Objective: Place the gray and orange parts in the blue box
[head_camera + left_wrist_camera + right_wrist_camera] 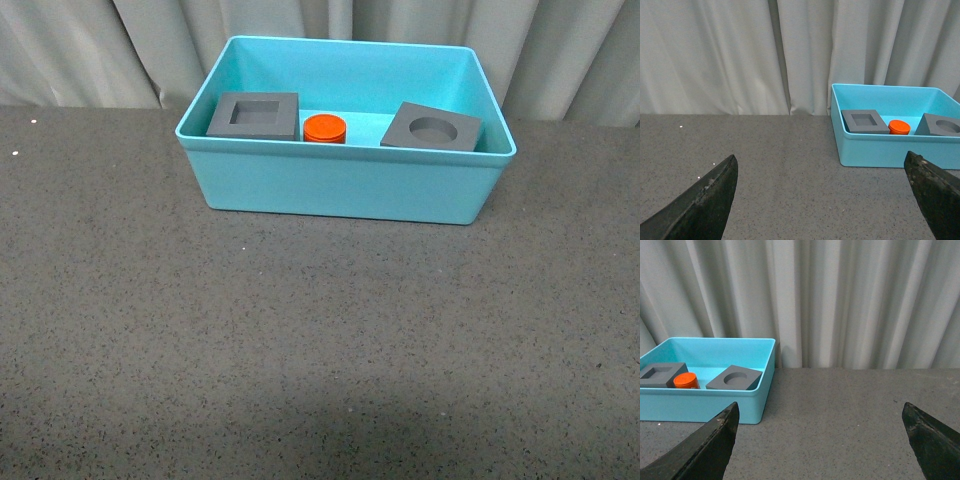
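Inside the blue box (340, 190), at twelve o'clock on the dark table (300, 350), sit three parts: a gray cube with a square recess (254, 115), an orange cylinder (325, 129), and a gray cube with a round recess (431, 127). They look light, stiff and matte, best gripped across flat sides. The left gripper (822, 200) and right gripper (820, 440) are spread apart, empty.

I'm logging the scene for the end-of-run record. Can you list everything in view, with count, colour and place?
Turquoise-blue plastic bin: one, on the table, far centre.
Matte gray cube with square recess: one, inside the bin, left.
Orange cylinder: one, inside the bin, between the cubes.
Matte gray cube with round recess: one, inside the bin, right, turned at an angle.
Dark speckled table: one, gray.
Pleated curtain: pale gray, behind the table.
Left gripper: black, open, empty.
Right gripper: black, open, empty.
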